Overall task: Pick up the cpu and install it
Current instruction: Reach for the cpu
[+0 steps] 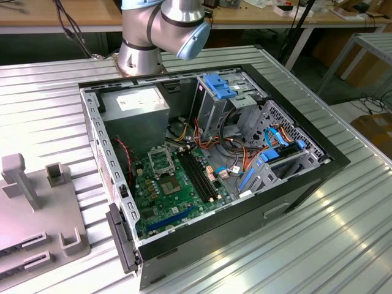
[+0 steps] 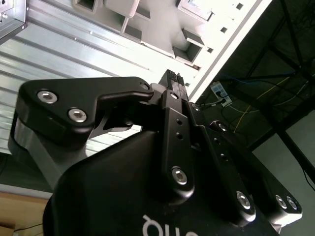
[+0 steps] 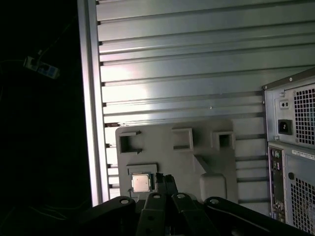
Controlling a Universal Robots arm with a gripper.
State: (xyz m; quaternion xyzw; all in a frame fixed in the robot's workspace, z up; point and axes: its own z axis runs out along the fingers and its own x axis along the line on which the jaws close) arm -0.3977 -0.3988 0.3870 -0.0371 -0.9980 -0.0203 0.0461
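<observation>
1. Gripper [image 3: 166,181]: fingers look pressed together w/ nothing between them, so you're carrying nothing.
2. Just past the tips in the first wrist view is the cpu [image 3: 141,183], lying flat in a recess of the grey tray [image 3: 197,147]. The tips line up beside the chip, not over it, and there's no contact.
3. My read: you're on the approach to the pick. The cpu isn't lifted and the install isn't begun.
4. What the pick calls for, imo: jaws apart, centred over the chip, then down square. It's thin & flat, so take it by the edges w/ a light squeeze. The recess walls look tight around it.
5. Beyond the tray is the ribbed table [image 3: 197,64], then the pc case [image 3: 295,147], rear panel showing.
6. Farthest, in the exterior view, the case lies open w/ the socket [image 1: 160,162] on the green board [image 1: 177,196]. It's close beside the tray, which sits at the exterior view's left.
</observation>
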